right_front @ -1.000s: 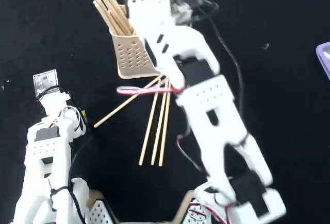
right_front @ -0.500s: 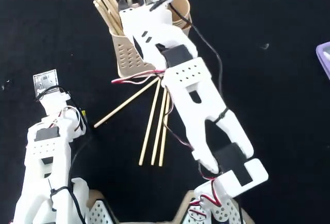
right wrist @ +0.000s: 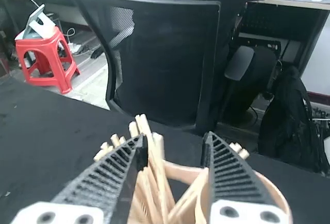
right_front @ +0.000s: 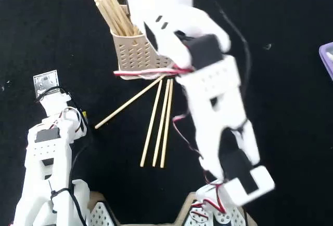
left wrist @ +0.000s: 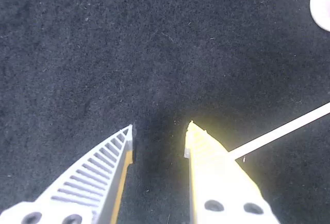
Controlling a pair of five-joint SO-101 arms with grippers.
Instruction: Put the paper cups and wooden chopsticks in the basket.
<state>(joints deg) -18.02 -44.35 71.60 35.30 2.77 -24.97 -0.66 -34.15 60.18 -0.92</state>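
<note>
A tan perforated basket (right_front: 134, 55) stands at the back of the black table, with a bundle of wooden chopsticks (right_front: 112, 9) upright in it. Several loose chopsticks (right_front: 156, 124) lie fanned out on the cloth in front of it. The right arm (right_front: 208, 80) hangs over the basket. Its gripper (right wrist: 172, 149) is open just above the bundled chopsticks (right wrist: 152, 177) and a tan round rim (right wrist: 260, 185), probably a paper cup. The left arm (right_front: 49, 143) is at the near left. Its gripper (left wrist: 159, 131) is open over bare cloth, beside one chopstick (left wrist: 289, 128).
A purple object (right_front: 328, 54) pokes in at the table's right edge. Beyond the far edge of the table stand a black mesh chair (right wrist: 165, 54) and a red stool (right wrist: 44, 59). Open black cloth lies to the right of the right arm.
The right arm has swung across the basket, and its forearm now covers the paper cup that showed in the right part of the basket half a second ago. The left arm has not moved.
</note>
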